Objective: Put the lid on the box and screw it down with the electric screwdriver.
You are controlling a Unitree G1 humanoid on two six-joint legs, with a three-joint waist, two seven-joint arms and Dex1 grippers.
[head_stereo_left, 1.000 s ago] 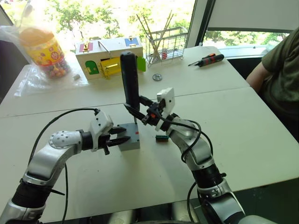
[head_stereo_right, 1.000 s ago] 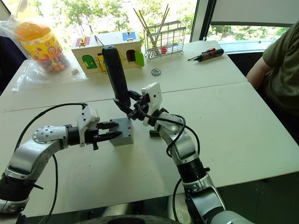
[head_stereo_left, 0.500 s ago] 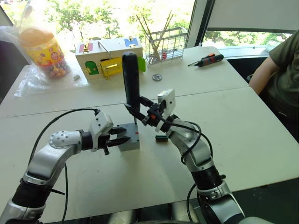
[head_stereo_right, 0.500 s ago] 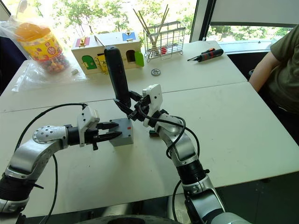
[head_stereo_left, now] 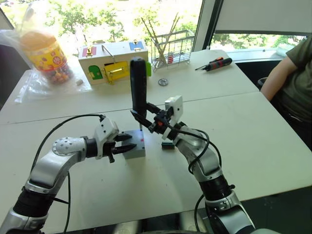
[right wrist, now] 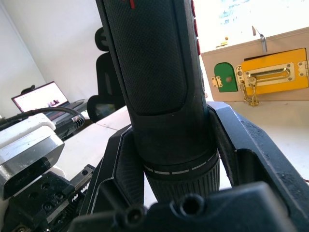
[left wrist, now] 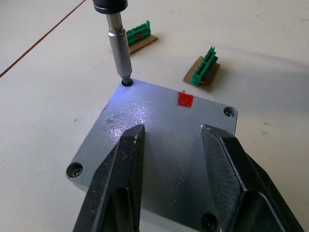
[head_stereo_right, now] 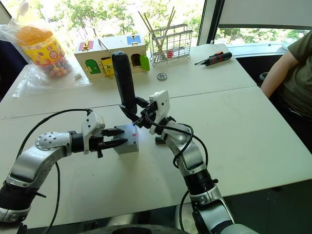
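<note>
What I can't make out from here

The electric screwdriver (right wrist: 159,87) runs off the wrist view's 12 o'clock edge, so I lose its upper end there. My left hand (left wrist: 176,193) covers the lid (left wrist: 159,125)'s near edge. The person (head_stereo_left: 292,83) at 3 o'clock is cut off.

The electric screwdriver (left wrist: 118,53) bit sits in the lid's (left wrist: 159,145) corner hole, gripper (left wrist: 171,159) fingers parted above.

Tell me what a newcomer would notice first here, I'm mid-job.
The tall black cylindrical electric screwdriver standing upright mid-table, clamped in the right gripper, its metal bit in a corner hole of the flat grey plastic lid. The lid sits on the small grey box, and the left gripper is open over it.
</note>
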